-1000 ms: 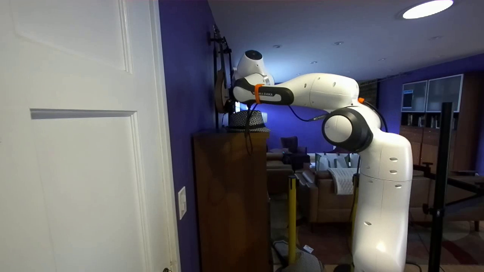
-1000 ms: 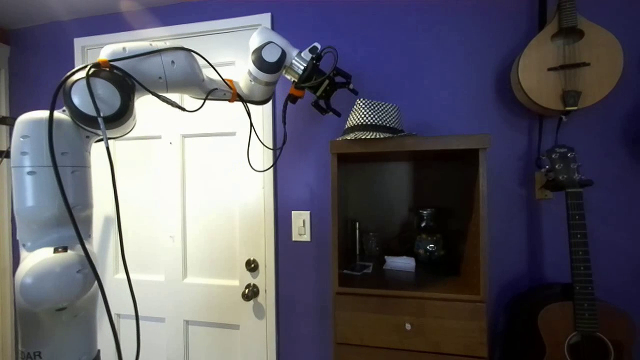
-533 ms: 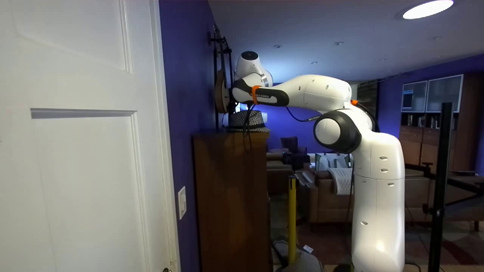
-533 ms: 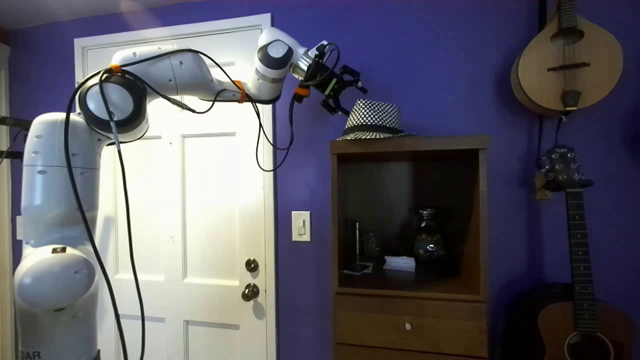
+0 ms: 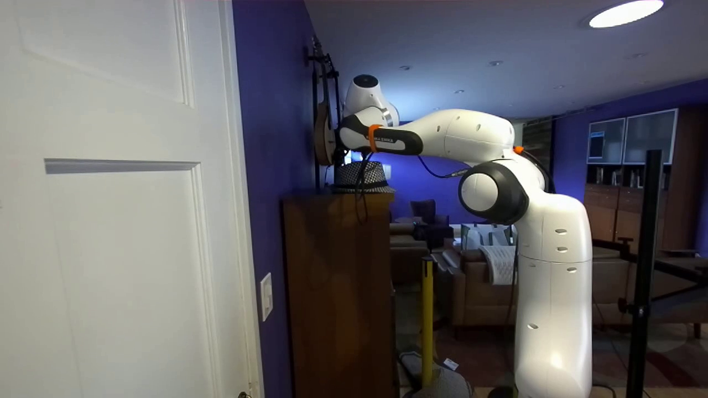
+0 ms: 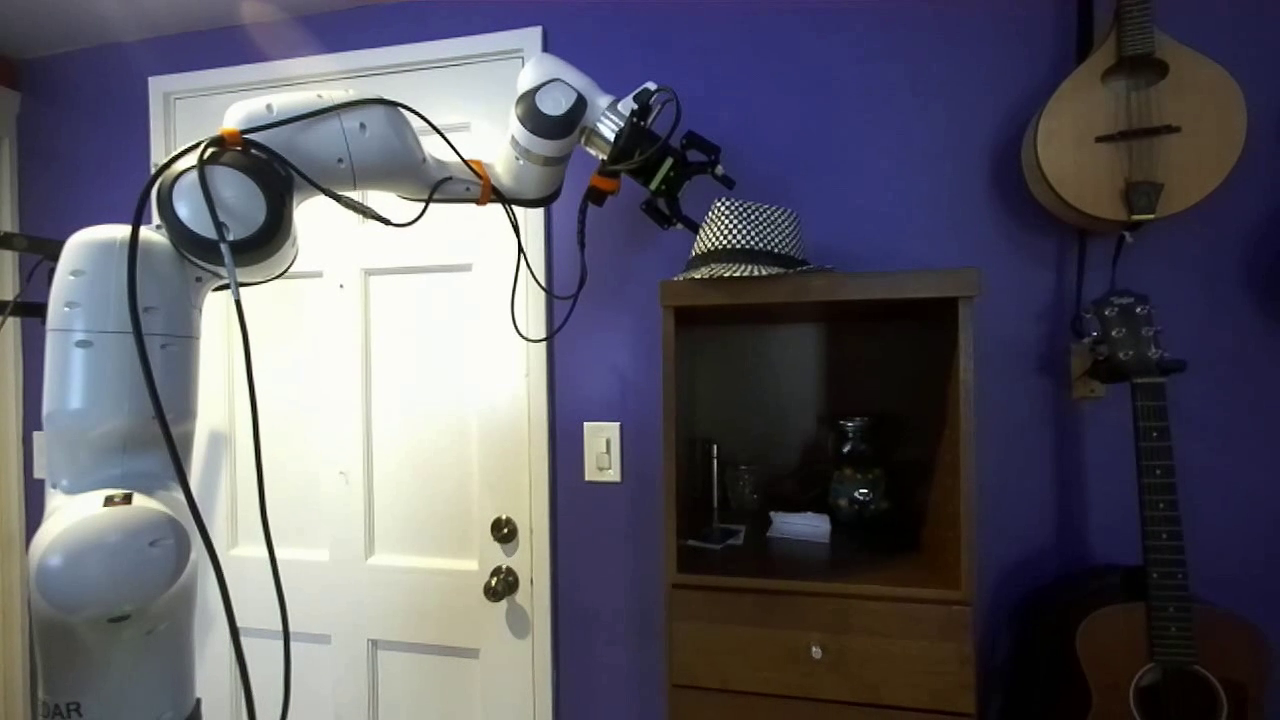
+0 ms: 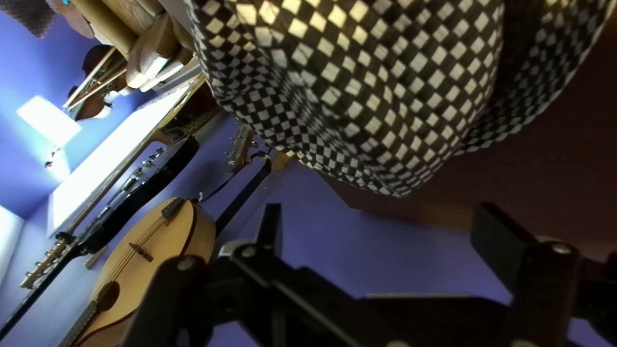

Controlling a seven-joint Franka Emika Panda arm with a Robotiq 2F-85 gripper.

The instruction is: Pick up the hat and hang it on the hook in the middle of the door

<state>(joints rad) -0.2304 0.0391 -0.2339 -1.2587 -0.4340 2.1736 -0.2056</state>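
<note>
The hat (image 6: pixel 750 235) is black and white checked with a dark band and sits crown up on top of the brown cabinet (image 6: pixel 820 288). It also shows in an exterior view (image 5: pixel 362 174), and it fills the top of the wrist view (image 7: pixel 366 72). My gripper (image 6: pixel 710 204) is open and tilted downward, just up and left of the hat's crown. In the wrist view the gripper (image 7: pixel 378 214) has nothing between its fingers, and the hat lies beyond the fingertips. The white panelled door (image 6: pixel 420 420) stands behind the arm. I cannot make out a hook on it.
A mandolin-like instrument (image 6: pixel 1140 130) and a guitar (image 6: pixel 1160 520) hang on the purple wall right of the cabinet. Small objects, including a vase (image 6: pixel 857 490), stand inside the cabinet. Loose black cables (image 6: pixel 530 300) hang below the wrist. A yellow post (image 5: pixel 427 320) stands beside the cabinet.
Over the first half second the arm moved right, bringing the open gripper closer to the hat. Since then it has stayed still. The hat has not moved.
</note>
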